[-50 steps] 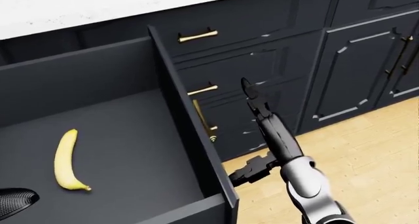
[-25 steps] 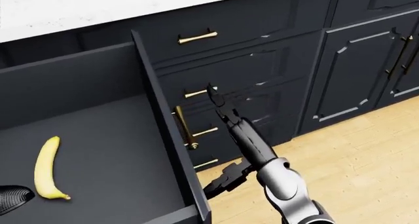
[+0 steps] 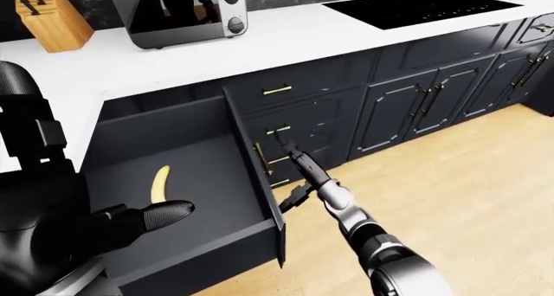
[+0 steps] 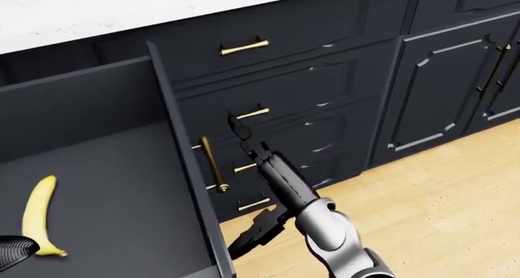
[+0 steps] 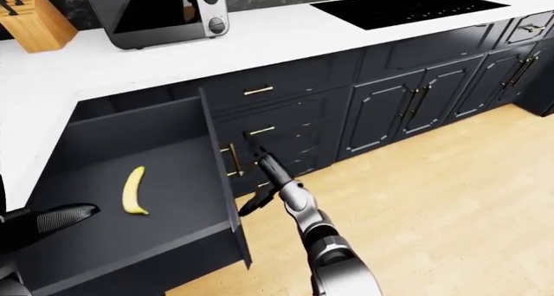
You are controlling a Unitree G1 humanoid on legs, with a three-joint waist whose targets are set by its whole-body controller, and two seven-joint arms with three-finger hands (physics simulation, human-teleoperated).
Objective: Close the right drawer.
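Pushing the drawer shut with our right hand (image 4: pixel 244 141), fingers spread wide, beside the open drawer (image 4: pixel 175 168) front's brass handle (image 4: pixel 213 163); banana (image 4: pixel 36 214) lies inside at 9 o'clock.

Bright, even, sharp renders; faint soft shadows.

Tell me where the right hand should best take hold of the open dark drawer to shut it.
Probably the brass bar handle on the dark drawer's front panel, approached from the head view's right, where the right hand is pushing. The bar stands off the panel, giving fingers room; flat-palm pushing would also work.
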